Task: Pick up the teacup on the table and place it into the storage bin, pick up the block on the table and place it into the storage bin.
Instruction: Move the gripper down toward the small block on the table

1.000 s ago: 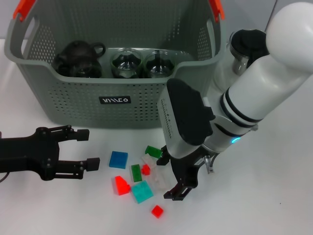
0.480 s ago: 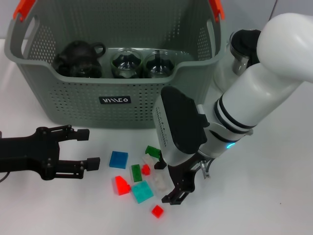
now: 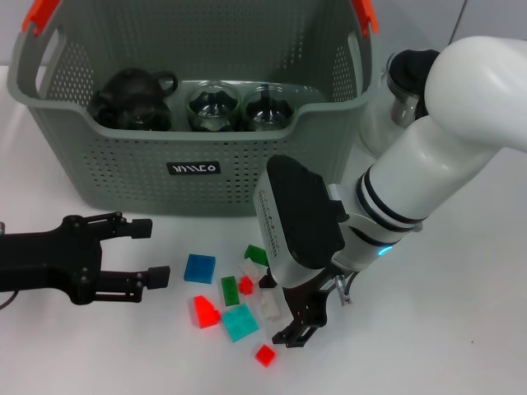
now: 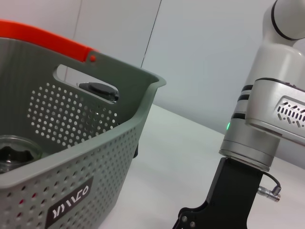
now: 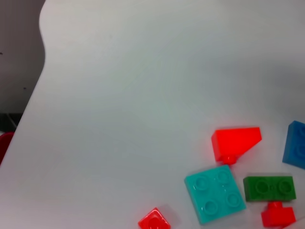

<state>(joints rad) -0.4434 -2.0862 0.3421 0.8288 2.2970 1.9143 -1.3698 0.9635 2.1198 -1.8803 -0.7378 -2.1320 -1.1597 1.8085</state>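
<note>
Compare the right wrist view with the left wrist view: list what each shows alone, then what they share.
Only the right wrist view shows the loose blocks: a teal block, a green block, a red wedge block, a small red block and the edge of a blue block. Only the left wrist view shows the storage bin, its orange handle clip and the right arm. Both show the white table.

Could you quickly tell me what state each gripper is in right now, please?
Left gripper: open, empty, held above the table beside the blocks.
Right gripper: down over the clear block; it is open.
</note>
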